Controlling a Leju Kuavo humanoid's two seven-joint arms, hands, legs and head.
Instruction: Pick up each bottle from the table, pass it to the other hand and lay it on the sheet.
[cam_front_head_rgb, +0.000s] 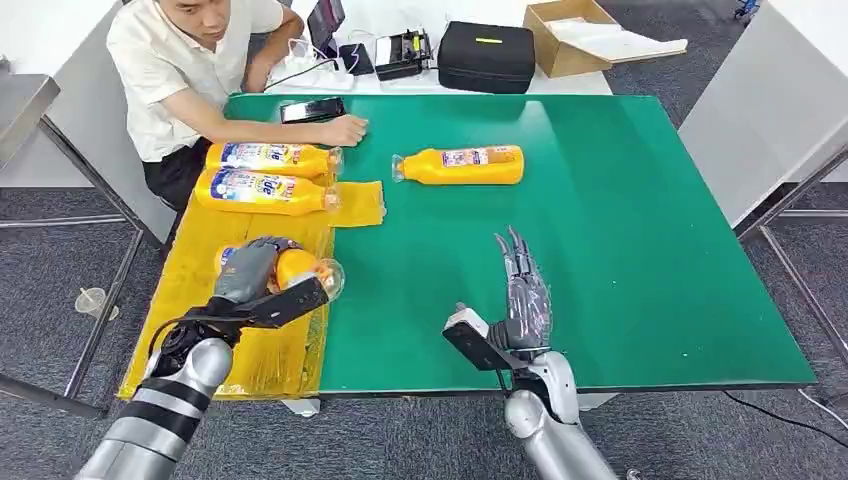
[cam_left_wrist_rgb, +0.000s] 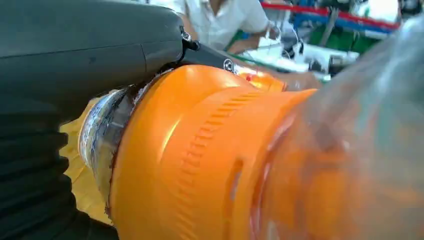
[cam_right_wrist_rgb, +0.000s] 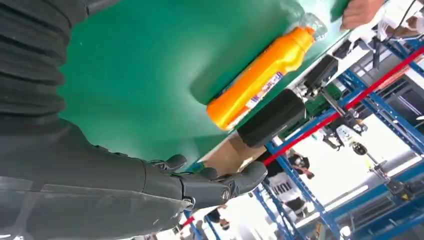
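My left hand (cam_front_head_rgb: 250, 270) grips an orange bottle (cam_front_head_rgb: 300, 268) over the yellow sheet (cam_front_head_rgb: 250, 350) at the table's left side; the bottle's orange body (cam_left_wrist_rgb: 200, 165) is pressed against that hand in the left wrist view. Two more orange bottles (cam_front_head_rgb: 272, 157) (cam_front_head_rgb: 265, 191) lie side by side on the sheet farther back. A further orange bottle (cam_front_head_rgb: 462, 165) (cam_right_wrist_rgb: 260, 80) lies on the green table (cam_front_head_rgb: 620, 230), cap pointing left. My right hand (cam_front_head_rgb: 523, 290) hovers open over the table's front middle, fingers stretched forward, well short of that bottle.
A person sits at the table's far left corner, one hand (cam_front_head_rgb: 345, 130) resting on the table beside a black phone (cam_front_head_rgb: 312, 109). Behind the table stand a black case (cam_front_head_rgb: 487, 56), a cardboard box (cam_front_head_rgb: 570, 35) and cables.
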